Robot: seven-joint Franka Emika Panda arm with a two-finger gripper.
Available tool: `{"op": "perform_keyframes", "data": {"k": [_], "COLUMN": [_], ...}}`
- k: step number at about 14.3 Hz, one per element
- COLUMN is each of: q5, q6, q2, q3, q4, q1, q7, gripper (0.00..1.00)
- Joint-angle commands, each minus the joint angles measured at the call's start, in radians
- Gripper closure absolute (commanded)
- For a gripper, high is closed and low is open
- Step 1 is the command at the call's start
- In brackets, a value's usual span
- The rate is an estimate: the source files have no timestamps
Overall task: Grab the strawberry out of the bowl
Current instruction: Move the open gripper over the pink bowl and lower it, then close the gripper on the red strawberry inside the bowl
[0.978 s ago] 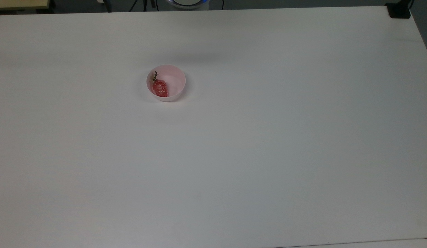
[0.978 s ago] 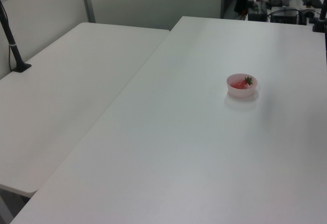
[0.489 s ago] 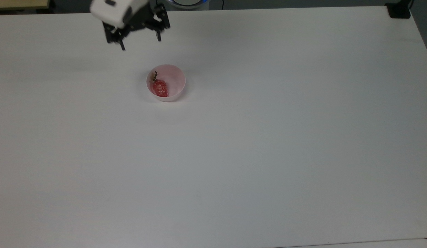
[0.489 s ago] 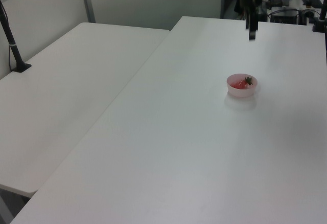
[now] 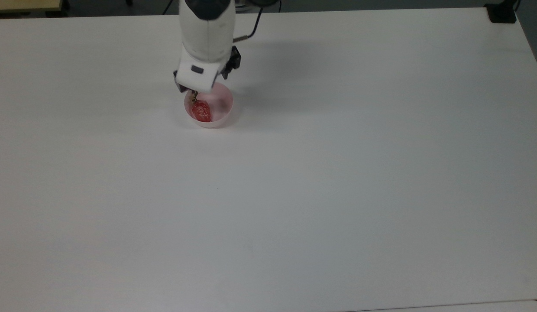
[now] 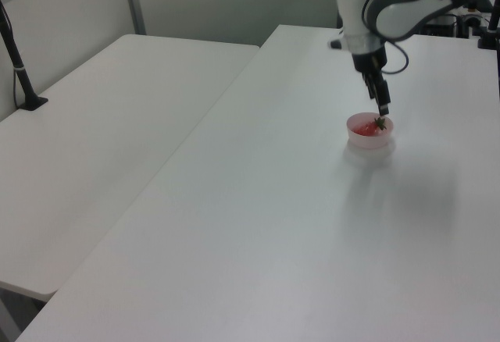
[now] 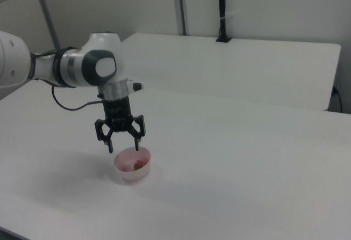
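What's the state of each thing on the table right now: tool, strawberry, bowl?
tool: open, fingers spread, poised just above the bowl's rim, holding nothing.
strawberry: lying in the bowl, not gripped, stem toward the tool.
bowl: upright on the table, strawberry inside.

I count one strawberry (image 5: 202,111), lying in one pink bowl (image 5: 221,116), two white tables (image 6: 258,225), and my one gripper (image 7: 124,144) above the bowl.
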Motion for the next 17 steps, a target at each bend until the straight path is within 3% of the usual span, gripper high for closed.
{"op": "perform_keyframes", "data": {"k": [1,5,9,17], "q5": [-0.022,-0.028,-0.089,-0.095], "q6": [0.070,0.135,0.138,0.133], "q2": [0.065,0.109,0.157,0.157], "q3": [0.009,0.009,0.009,0.010], "q4": [0.003,0.023,0.031,0.029], "q1": [0.015,0.014,0.012,0.005], "q7": [0.024,0.052,0.055,0.055], "gripper": [0.20,0.23,0.25,0.58]}}
